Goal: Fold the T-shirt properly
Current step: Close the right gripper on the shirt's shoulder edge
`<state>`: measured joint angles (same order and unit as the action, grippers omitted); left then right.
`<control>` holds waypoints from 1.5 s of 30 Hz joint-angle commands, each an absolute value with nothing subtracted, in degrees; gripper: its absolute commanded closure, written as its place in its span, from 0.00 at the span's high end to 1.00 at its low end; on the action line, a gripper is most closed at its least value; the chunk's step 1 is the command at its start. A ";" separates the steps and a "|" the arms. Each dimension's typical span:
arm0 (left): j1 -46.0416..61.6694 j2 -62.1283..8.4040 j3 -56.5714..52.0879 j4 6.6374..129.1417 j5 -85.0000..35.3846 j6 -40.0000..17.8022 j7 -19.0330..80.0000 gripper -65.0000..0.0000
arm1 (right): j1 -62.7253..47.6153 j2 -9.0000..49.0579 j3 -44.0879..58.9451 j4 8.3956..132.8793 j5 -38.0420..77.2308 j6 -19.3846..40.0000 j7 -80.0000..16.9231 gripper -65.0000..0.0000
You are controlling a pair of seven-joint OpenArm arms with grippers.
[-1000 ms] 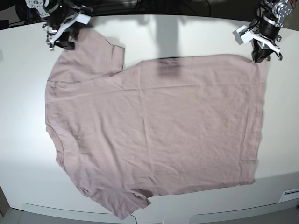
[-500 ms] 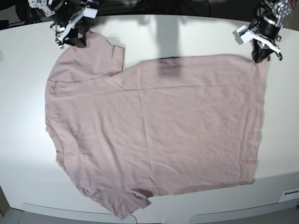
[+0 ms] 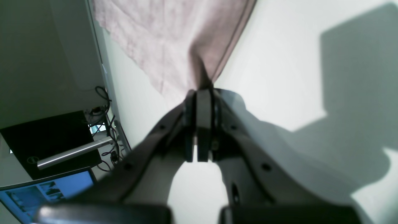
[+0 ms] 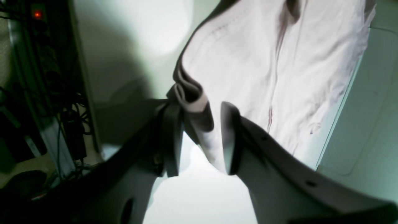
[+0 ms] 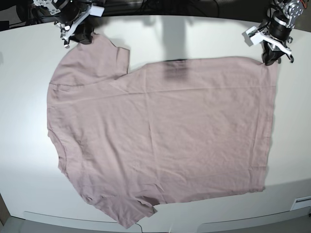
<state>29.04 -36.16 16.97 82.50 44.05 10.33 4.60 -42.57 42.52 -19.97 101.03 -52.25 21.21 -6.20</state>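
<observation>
1. The left pincer (image 3: 199,93) has two dark, smooth fingers (image 3: 155,146) that curve inward from a broad base to flat rectangular pads.
2. Small round screw holes dot each finger along its length, seen in both wrist views.
3. The right pincer (image 4: 199,137) has the same dark curved fingers (image 4: 230,140), with a flat pad edge on each tip.
4. In the base view both arms show silver, ribbed metal joints above black housings.
5. Each wrist carries a small white block beside the pincer, possibly the camera mount; the view is too small to be sure.
6. Dark cables run behind both arms.
</observation>
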 commanded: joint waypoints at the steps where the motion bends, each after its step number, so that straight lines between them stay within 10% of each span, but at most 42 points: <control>1: 27.62 -35.90 16.97 82.98 43.35 10.52 2.96 0.00 | -43.53 42.68 -20.71 100.31 -50.59 24.56 -5.58 0.31; 7: 27.62 -35.88 16.97 82.96 42.85 10.52 2.96 0.00 | -43.55 42.68 -20.71 100.31 -50.59 24.45 -5.65 0.00; 45: 27.62 -35.90 16.97 82.96 38.28 10.57 1.21 0.00 | -43.86 42.70 -20.69 100.92 -34.09 11.07 -22.20 0.00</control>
